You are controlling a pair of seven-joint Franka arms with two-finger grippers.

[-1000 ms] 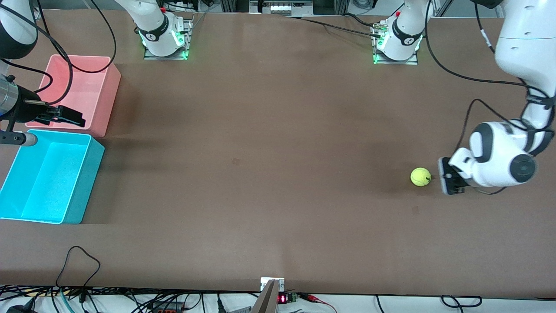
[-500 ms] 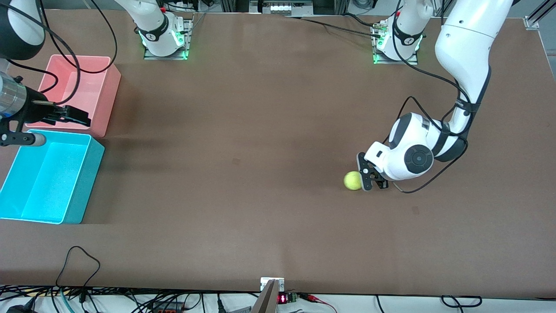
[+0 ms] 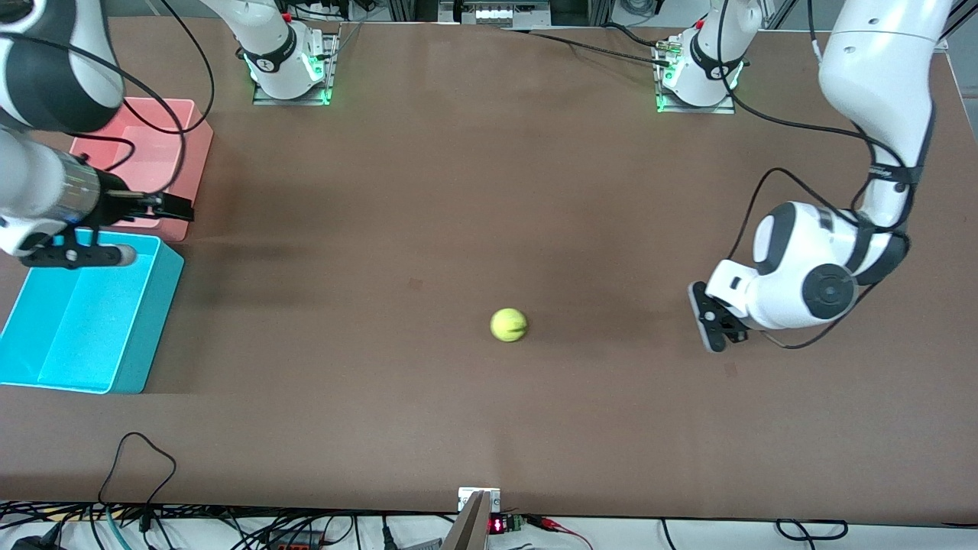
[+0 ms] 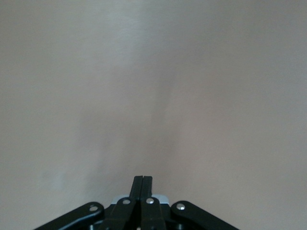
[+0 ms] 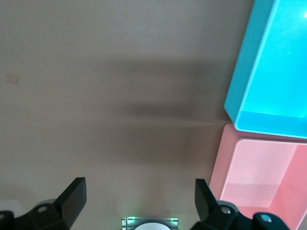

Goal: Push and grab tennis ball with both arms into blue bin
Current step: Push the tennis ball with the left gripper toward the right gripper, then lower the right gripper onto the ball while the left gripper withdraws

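Tennis ball (image 3: 508, 325) out alone on the bare brown table (image 3: 458, 191), roughly mid-table, touching nothing, small dark mark showing on its side. Well apart from the left gripper (image 3: 709, 327), which sits low by the tabletop toward the left arm's end, level with the ball. Fingers pressed tight together there, clamped on nothing, as the left wrist view confirms: left gripper (image 4: 142, 184) a single closed black wedge with only plain table ahead of it. Left arm (image 3: 879, 114) curling down from its base in a big white bend, black cable looping alongside.

Over at the right arm's end, blue bin (image 3: 84, 313) standing upright with nothing in it, pink bin (image 3: 157, 164) just beside it and farther from the front camera, the two almost touching. Right gripper (image 3: 164, 206) up in the air over the near edge of the pink bin, close to the seam between the two tubs. Spread wide and carrying nothing: right gripper (image 5: 139, 196) in its own wrist view with fingers (image 5: 72, 199) far apart, blue bin (image 5: 268, 72) and pink bin (image 5: 259, 167) both in sight below. Ball well clear of the blue bin, most of half a table between them.
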